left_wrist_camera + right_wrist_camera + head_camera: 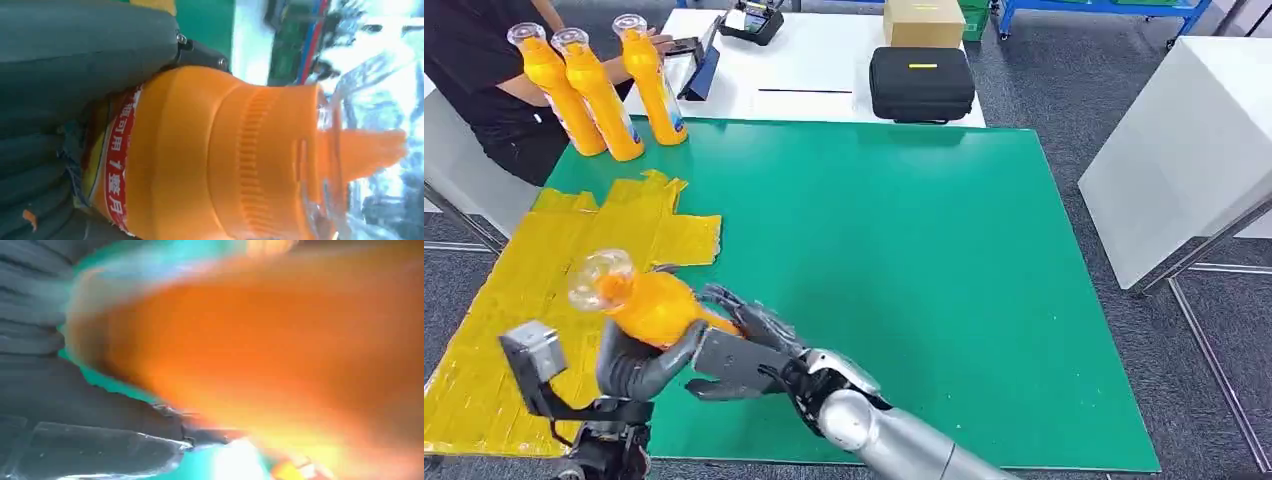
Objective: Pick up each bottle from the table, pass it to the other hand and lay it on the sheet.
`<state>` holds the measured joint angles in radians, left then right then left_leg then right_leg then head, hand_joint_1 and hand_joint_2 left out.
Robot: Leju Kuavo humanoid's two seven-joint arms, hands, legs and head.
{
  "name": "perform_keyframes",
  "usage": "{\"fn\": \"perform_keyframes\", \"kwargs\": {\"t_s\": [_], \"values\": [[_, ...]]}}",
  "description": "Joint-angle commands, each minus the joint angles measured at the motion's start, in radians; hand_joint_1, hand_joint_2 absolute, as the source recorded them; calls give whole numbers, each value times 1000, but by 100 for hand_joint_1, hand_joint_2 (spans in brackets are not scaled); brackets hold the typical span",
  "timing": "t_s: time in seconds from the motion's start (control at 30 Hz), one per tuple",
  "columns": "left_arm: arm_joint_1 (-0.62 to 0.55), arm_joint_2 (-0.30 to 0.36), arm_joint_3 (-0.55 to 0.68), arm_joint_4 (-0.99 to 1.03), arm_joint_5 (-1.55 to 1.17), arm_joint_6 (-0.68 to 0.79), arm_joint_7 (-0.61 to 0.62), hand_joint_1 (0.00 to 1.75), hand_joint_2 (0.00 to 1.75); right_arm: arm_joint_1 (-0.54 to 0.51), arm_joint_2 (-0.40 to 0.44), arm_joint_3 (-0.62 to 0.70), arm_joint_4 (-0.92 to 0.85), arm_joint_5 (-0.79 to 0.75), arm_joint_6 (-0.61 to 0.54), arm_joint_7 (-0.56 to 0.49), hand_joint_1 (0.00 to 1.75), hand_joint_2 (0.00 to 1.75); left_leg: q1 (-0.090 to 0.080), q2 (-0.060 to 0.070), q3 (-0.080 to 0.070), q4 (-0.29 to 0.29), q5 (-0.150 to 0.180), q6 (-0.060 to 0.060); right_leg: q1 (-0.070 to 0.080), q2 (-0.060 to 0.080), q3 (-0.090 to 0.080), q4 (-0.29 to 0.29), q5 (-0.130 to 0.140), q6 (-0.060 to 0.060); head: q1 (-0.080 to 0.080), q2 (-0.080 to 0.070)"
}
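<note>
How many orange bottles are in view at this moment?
4. Three orange bottles stand upright in a row at the green mat's far left corner. The fourth bottle is held in the left hand, near the yellow sheet.

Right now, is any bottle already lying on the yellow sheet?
No, the yellow sheet is bare; three bottles stand upright beyond it.
</note>
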<state>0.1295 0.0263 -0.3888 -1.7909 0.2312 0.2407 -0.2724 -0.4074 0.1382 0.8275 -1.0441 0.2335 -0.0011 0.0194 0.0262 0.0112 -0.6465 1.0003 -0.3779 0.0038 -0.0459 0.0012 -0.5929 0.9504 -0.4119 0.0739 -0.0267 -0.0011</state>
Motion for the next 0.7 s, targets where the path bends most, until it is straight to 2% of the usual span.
{"fn": "perform_keyframes", "kwargs": {"t_s": [0.03, 0.1, 0.23, 0.3, 0.4, 0.43, 0.5, 0.6, 0.7], "values": [[42, -32, 40, -81, -23, 6, 12, 175, 175, 42, -77, -38, -62, 3, -1, 11, 0, 0, 0, -4, 2, 1, -2, 1, 1, -3, 4, 1, -3, -4, 2, 0], [57, -44, 73, -86, -60, 48, 0, 175, 175, 68, -86, -70, -95, 0, -18, 17, 0, 0, 0, -2, 3, 1, -3, 1, 1, -1, 4, 1, -3, -6, 0, 0], [139, -46, 213, -133, -193, 129, -13, 175, 175, 252, -155, -207, -401, -6, -69, 12, 0, 0, 1, -4, 1, 0, -1, 0, 1, -3, 2, 0, -2, -3, 1, 0], [139, -63, 280, -86, -396, 185, -18, 175, 175, 302, -165, -267, -513, -12, -45, -3, 0, 0, 0, -6, 5, 1, -5, 1, 1, -5, 6, 1, -6, -6, 1, 0], [91, -72, 347, 56, -818, 346, -16, 175, 175, 365, -174, -329, -640, -41, -27, -34, 0, 0, -1, -7, 3, 0, -3, 1, 0, -5, 5, 1, -5, -5, 0, 0], [68, -48, 343, 111, -936, 377, -12, 175, 175, 377, -182, -337, -663, -41, -29, -40, 0, 0, -1, -7, 0, -1, 0, 0, 0, -5, 2, 0, -2, -2, 1, 0], [11, -1, 318, 242, -1153, 457, 23, 175, 175, 389, -200, -341, -690, -67, -25, -71, 0, 0, -1, -8, 2, -2, -1, 0, -1, -7, 3, -1, -3, -3, 1, 0], [-38, 10, 312, 357, -1353, 457, 38, 175, 175, 402, -218, -345, -700, -101, -29, -99, 0, 0, -1, -9, 4, -2, -1, 0, -1, -7, 3, 0, -5, -7, 0, 0], [-83, 55, 202, 444, -1231, 433, 99, 175, 175, 416, -219, -356, -702, -116, -34, -107, 0, 0, -1, -8, 4, -3, -1, 0, -1, -6, -3, -1, -5, -6, 0, 0]]}}
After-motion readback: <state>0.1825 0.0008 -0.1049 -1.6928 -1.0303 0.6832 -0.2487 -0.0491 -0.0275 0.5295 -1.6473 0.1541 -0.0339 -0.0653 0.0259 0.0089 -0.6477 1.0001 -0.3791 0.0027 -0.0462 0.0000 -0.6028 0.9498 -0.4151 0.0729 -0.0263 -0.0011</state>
